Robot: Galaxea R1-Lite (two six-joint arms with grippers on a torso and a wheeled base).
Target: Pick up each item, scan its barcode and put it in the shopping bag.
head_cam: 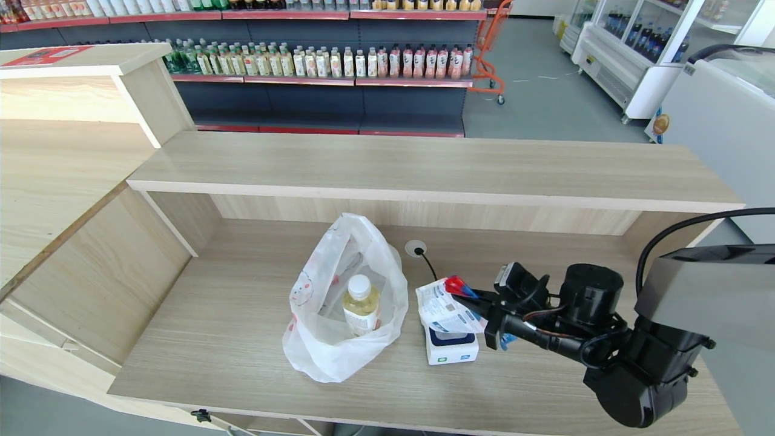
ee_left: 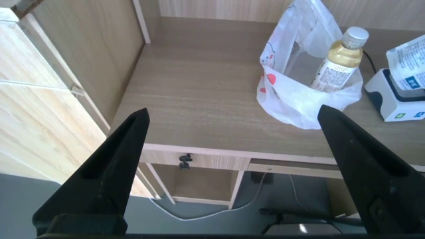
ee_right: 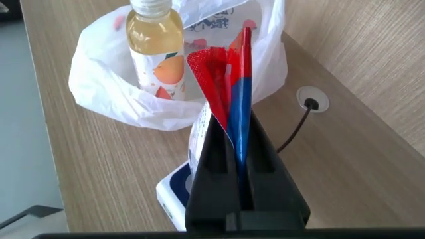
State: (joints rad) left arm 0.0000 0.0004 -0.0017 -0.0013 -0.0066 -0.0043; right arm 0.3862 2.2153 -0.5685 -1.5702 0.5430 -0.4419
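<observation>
Barcode step in hand, judging by the pose; one item sits bagged.
The right gripper (head_cam: 475,298) pinches the red-and-blue end of a flat white plastic packet (head_cam: 443,307), fingers pressed tight on that seam. It holds the printed face just above the white-and-blue box scanner (head_cam: 451,352) on the pale wooden counter (head_cam: 212,339), apparently so the code can be read. Just beside it, the white plastic shopping bag (head_cam: 315,354) stands open with a white-capped bottle of yellow drink (head_cam: 361,306) upright inside. The left gripper (ee_left: 234,118) hangs empty, fingers spread wide, off the counter's near edge.
</observation>
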